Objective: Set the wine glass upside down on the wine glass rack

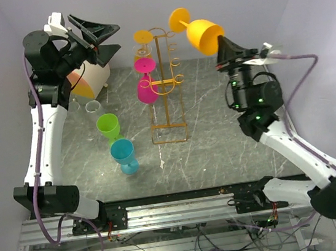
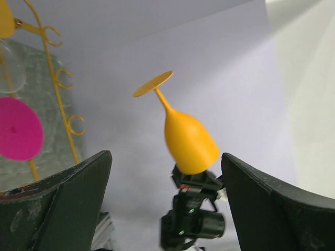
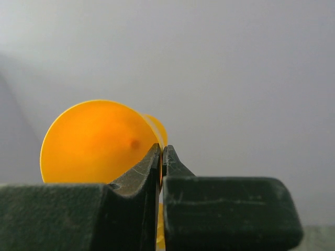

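Orange wine glass (image 1: 204, 36) is rim-pinched in the right end effector (image 1: 220, 44). Slippage against the wine glass rack (image 1: 164, 87) is risked

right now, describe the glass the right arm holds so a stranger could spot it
Start at the tall wire rack. Above the table to its right, the right arm's fingers pinch the rim of an orange wine glass, foot tilted toward the rack. Unlike the pink glass, green glass and blue glass, it is held in mid-air.
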You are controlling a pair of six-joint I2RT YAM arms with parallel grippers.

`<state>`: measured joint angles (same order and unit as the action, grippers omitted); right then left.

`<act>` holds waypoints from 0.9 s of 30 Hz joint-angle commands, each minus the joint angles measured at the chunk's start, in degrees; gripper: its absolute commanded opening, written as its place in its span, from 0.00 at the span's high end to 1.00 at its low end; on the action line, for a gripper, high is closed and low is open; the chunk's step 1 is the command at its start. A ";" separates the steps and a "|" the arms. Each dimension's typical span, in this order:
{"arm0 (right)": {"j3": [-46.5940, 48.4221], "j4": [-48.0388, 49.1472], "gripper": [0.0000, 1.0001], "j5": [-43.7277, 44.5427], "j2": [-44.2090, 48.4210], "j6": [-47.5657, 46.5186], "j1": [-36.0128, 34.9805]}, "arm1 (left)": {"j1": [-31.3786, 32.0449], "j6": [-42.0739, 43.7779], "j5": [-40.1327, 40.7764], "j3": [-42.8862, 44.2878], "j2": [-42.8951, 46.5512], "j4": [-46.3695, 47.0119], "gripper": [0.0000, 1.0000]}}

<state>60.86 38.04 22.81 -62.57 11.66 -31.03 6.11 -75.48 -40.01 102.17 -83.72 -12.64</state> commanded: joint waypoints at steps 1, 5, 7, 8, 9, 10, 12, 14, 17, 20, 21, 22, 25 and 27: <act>-0.84 27.42 1.00 3.81 -5.28 -12.32 -7.41 | 2.13 -10.07 0.74 1.12 -0.29 6.12 0.04; 0.02 39.70 1.00 3.68 -12.75 -17.87 -11.93 | 3.54 -10.14 1.51 0.50 -0.92 5.87 0.04; 1.47 43.46 1.00 3.61 -16.08 -21.93 -14.52 | 3.65 -11.93 1.06 -0.77 -1.27 7.29 0.04; 2.32 44.41 1.00 3.60 -17.65 -22.93 -15.57 | 3.65 -12.71 0.92 -1.19 -1.40 7.87 0.04; 3.09 45.01 1.00 3.53 -18.95 -23.82 -16.51 | 3.65 -13.10 0.92 -1.34 -1.58 8.29 0.04; 3.59 45.58 1.00 3.18 -20.18 -24.63 -17.39 | 3.65 -13.44 0.97 -1.50 -1.76 8.64 0.04; 4.49 47.80 1.00 2.53 -22.61 -26.49 -18.99 | 3.65 -13.68 1.26 -1.53 -2.11 9.00 0.04; 5.44 49.20 1.00 2.80 -24.63 -28.02 -20.43 | 3.64 -14.97 1.14 -2.23 -2.60 10.85 0.00; 5.92 50.20 1.00 2.75 -26.41 -27.70 -21.20 | 3.65 -15.92 0.82 -2.54 -3.47 11.81 0.08; 6.67 50.21 1.00 2.56 -27.92 -28.12 -22.17 | 3.73 -14.32 1.68 -1.98 -4.10 10.57 0.13; 7.06 50.07 1.00 2.47 -28.48 -28.39 -22.41 | 3.85 -14.36 1.84 -2.04 -4.34 10.59 0.14; 7.45 49.78 1.00 2.42 -28.99 -28.55 -22.80 | 4.09 -14.42 1.93 -2.05 -4.51 10.64 0.15; 8.61 48.86 1.00 1.85 -30.65 -28.49 -23.77 | 4.51 -13.78 2.34 -2.00 -4.96 10.54 0.19; 9.36 48.44 1.00 1.53 -31.71 -28.79 -24.51 | 4.61 -13.41 2.46 -2.10 -5.11 10.43 0.23</act>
<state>67.66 84.14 25.19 -92.53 -15.55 -54.02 10.00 -89.52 -37.52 99.88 -88.82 -3.86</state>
